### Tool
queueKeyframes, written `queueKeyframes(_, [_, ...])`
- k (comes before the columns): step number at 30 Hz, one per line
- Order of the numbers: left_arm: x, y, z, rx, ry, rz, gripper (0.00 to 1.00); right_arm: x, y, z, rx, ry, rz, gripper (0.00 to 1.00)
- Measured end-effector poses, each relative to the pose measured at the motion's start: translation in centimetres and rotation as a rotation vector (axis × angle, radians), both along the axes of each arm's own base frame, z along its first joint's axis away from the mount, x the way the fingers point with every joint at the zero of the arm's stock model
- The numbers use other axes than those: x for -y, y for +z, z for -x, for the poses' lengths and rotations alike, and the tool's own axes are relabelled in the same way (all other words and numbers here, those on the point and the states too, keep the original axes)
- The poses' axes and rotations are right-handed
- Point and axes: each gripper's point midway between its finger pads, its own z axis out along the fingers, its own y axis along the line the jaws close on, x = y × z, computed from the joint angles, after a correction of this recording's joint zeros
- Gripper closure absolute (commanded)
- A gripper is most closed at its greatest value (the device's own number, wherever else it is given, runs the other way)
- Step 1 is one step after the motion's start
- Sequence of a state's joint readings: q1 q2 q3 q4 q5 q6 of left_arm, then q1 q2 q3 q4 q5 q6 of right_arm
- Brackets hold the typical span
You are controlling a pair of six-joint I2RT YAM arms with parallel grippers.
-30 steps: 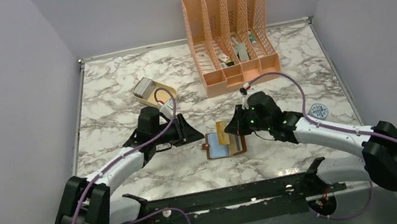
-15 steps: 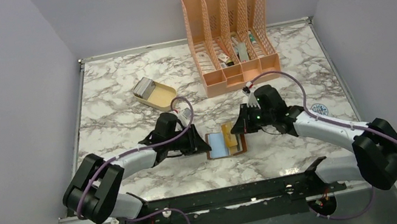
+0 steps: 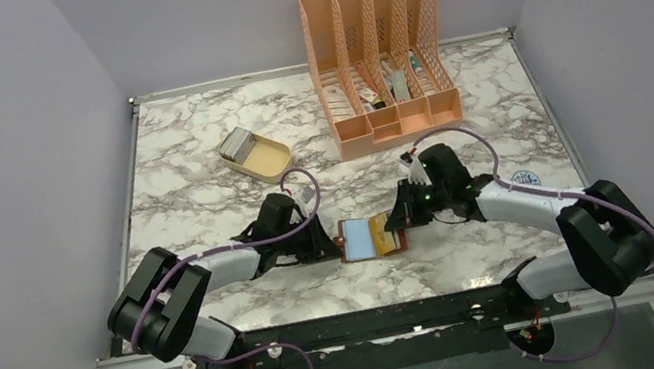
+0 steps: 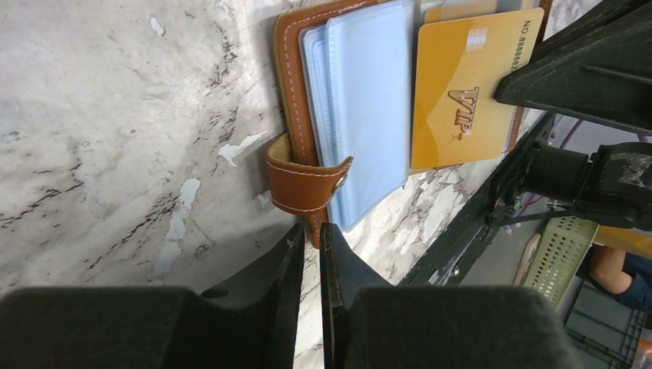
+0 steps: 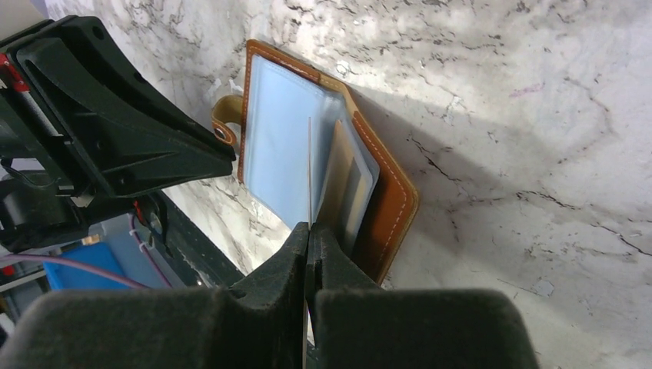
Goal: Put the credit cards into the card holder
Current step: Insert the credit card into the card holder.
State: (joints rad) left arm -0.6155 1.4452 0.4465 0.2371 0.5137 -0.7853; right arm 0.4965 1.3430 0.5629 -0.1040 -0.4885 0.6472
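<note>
Right, mid-insertion: my right gripper (image 5: 307,231) is clamped tight on the gold-toned, glossy plastic credit card (image 4: 461,92), held edge-on over the small brown stitched-leather bifold card holder (image 3: 358,238). That holder lies open at the centre of the overhead frame on the veined marble table (image 3: 198,167). My left gripper (image 4: 309,233), jaws narrowed to a slit, sits at the leather snap tab (image 4: 306,184), lower middle of its wrist view. Whether it pinches leather, I cannot tell. Next, I reckon: steady the wallet and slide the stiff card's edge under a slick, pale bluish pocket (image 4: 369,100).
</note>
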Motion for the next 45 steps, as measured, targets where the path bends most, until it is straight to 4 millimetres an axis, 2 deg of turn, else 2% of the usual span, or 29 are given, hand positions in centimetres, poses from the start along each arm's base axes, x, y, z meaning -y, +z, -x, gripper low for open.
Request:
queueKeyframes(13, [0.3, -0.8, 0.4, -0.002, -0.014, -0.010, 0.86, 0.4, -1.4, 0.6, -0.095, -0.019, -0.049, 0.99])
queueKeyframes(28, [0.8, -0.9, 0.5, 0.007, -0.026, 0.000, 0.87, -0.1, -1.8, 0.7, -0.117, 0.004, -0.078, 0.99])
queueKeyframes(45, [1.2, -1.0, 0.7, 0.016, -0.034, 0.001, 0.86, 0.0, -1.7, -0.2, -0.083, -0.010, -0.083, 0.99])
